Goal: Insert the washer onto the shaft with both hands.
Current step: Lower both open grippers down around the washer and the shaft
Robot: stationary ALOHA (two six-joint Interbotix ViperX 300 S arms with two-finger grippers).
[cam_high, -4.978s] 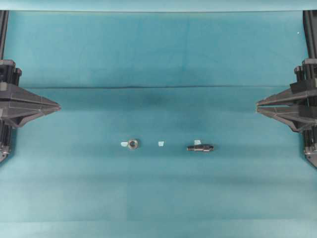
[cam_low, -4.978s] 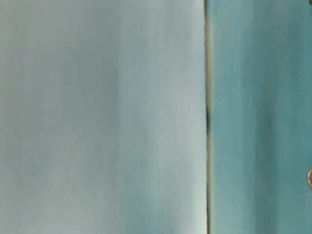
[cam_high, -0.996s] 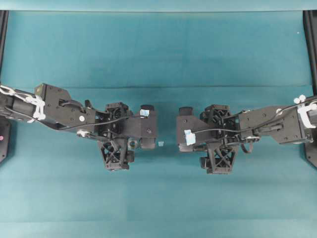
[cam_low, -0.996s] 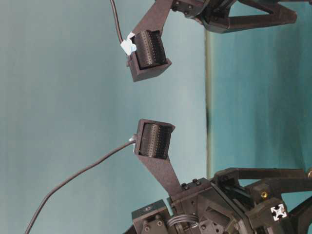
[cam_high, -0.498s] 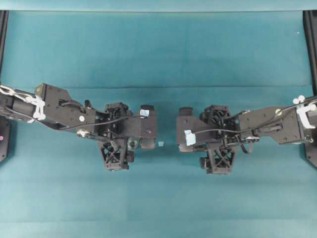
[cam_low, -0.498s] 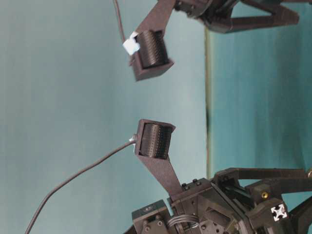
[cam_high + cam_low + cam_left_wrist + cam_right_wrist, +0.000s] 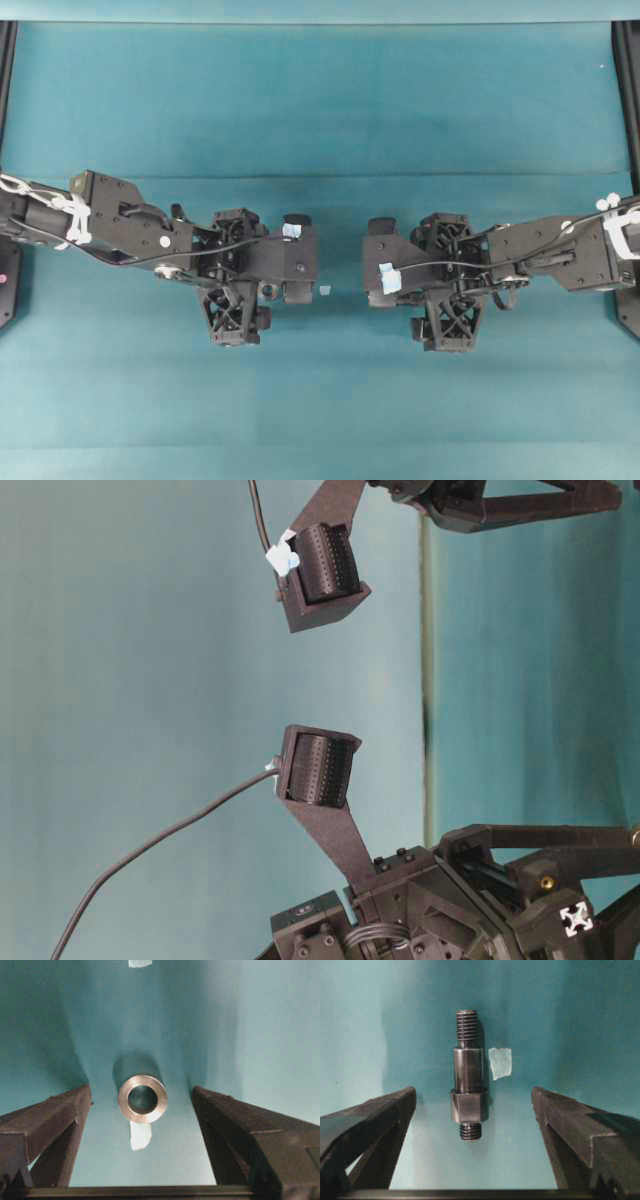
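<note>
You have the washer (image 7: 142,1098) lying flat on the teal desk (image 7: 270,1035), left of centre: a thick silver-grey ring with a dark round hole facing up, brushed metal on its rim. It shows in the overhead view (image 7: 268,291) only as a small ring. Your shaft (image 7: 468,1076) lies on its side to the right of centre, dark grey metal with a threaded end, a smooth round middle section, a wider collar and a short threaded stub.
</note>
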